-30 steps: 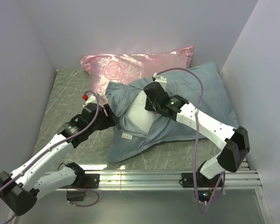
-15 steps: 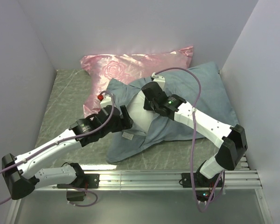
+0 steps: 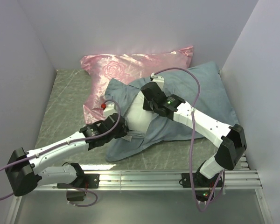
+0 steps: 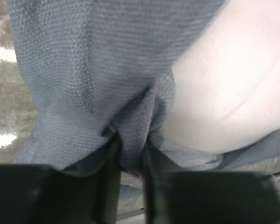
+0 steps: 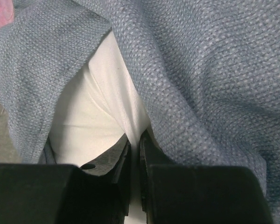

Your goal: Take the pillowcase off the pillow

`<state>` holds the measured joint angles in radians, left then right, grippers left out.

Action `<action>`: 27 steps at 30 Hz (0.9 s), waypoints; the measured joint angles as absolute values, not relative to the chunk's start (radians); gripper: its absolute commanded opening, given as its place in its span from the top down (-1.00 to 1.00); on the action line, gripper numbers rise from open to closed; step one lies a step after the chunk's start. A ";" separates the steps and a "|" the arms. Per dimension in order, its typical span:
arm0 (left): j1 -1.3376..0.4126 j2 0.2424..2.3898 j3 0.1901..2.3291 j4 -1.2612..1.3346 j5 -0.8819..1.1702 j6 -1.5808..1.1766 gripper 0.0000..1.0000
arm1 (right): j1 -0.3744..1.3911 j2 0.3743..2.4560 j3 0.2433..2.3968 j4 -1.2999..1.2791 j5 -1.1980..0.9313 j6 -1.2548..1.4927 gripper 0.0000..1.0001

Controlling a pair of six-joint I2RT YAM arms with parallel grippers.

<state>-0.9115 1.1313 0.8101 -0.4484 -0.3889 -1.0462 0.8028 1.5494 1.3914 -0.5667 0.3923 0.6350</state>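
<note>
The slate-blue pillowcase (image 3: 200,93) lies across the table's right half, its open end bunched at the middle. Out of that opening bulges the white pillow (image 3: 137,114). My left gripper (image 3: 123,128) is at the opening's near-left edge, shut on a fold of the pillowcase (image 4: 84,70); in the left wrist view the gripper (image 4: 130,149) pinches blue cloth beside the pillow (image 4: 233,84). My right gripper (image 3: 144,103) reaches in from the right, and the right wrist view has the gripper (image 5: 134,144) shut on a pinch of white pillow (image 5: 98,112) under the pillowcase (image 5: 200,70) edge.
A shiny pink rose-patterned pillow (image 3: 126,65) lies at the back, touching the pillowcase's far-left edge. Bare grey tabletop (image 3: 65,98) shows to the left. Walls close in on the left, back and right. A metal rail (image 3: 168,177) runs along the near edge.
My left gripper has moved right and nearer, from the pillowcase's left side to its opening, and has closed on a fold of blue cloth. The right gripper has held its grip in place.
</note>
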 measured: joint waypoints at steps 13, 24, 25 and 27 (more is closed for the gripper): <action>-0.913 0.995 0.580 -0.349 -0.374 -1.153 0.99 | 0.688 1.568 1.427 -0.586 0.239 0.640 0.73; -0.913 1.069 0.486 -0.200 -0.345 -1.217 0.99 | 0.789 1.521 1.376 -0.571 0.310 0.626 -0.28; -0.913 1.071 0.486 -0.200 -0.342 -1.217 0.99 | 0.812 1.503 1.360 -0.564 0.336 0.624 -0.31; -0.913 1.069 0.486 -0.202 -0.336 -1.216 1.00 | 0.846 1.465 1.327 -0.553 0.377 0.624 -0.37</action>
